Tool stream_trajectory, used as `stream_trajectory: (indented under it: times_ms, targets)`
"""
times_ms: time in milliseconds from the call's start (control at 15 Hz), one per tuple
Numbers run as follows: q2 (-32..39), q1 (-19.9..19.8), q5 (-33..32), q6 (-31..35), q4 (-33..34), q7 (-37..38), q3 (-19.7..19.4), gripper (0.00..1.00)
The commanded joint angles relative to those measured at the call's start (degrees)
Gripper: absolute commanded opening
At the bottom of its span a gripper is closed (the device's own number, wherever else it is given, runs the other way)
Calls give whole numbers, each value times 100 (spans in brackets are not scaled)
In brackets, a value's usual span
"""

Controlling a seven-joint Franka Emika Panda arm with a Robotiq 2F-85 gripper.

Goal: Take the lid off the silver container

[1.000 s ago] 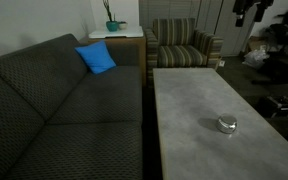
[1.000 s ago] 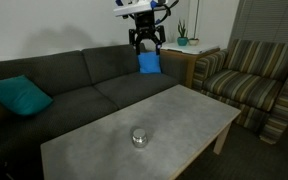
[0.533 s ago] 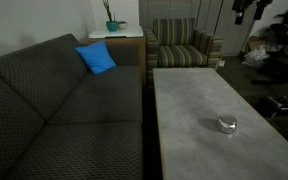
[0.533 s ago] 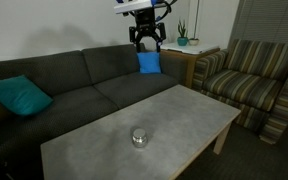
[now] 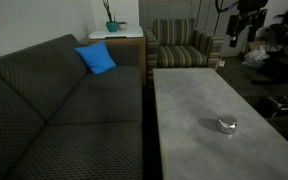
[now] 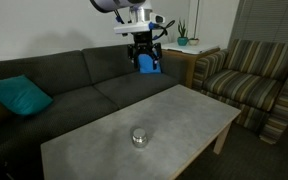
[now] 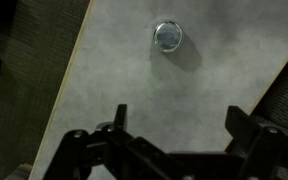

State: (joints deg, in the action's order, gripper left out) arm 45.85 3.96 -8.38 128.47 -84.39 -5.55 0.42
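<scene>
The silver container (image 5: 227,127) is a tiny shiny pot standing on the grey coffee table (image 5: 194,100), toward one long side. It shows in both exterior views, and its lid (image 5: 227,120) sits closed on top. In the wrist view the lid (image 7: 168,36) appears from above as a small round shiny disc, far below. My gripper (image 7: 178,115) hangs open high over the table with nothing between its fingers. In the exterior views the gripper (image 6: 147,64) (image 5: 233,38) is well above and away from the container (image 6: 139,138).
A dark grey sofa (image 5: 54,110) runs along one long side of the table, with a blue cushion (image 5: 97,58) and a teal cushion (image 6: 17,97) on it. A striped armchair (image 6: 252,88) stands at the table's end, next to a side table with a plant (image 5: 112,22).
The arm has come down a little, bringing the gripper lower above the scene. Its jaws stay open. The container has not moved.
</scene>
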Motion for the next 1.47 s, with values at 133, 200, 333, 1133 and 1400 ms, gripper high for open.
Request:
stream_trajectory:
  times_ms: [133,200,333,1133,1400]
  targets:
    - [1165,-370,283,324,461,-612,258,100]
    - [1425,-390,309,266,633,-625,252,100]
    - [1859,-387,309,50,993,-648,213,100]
    - [2024,-311,228,108,1095,-565,134,100]
    - [2027,-262,176,228,1031,-506,87,100]
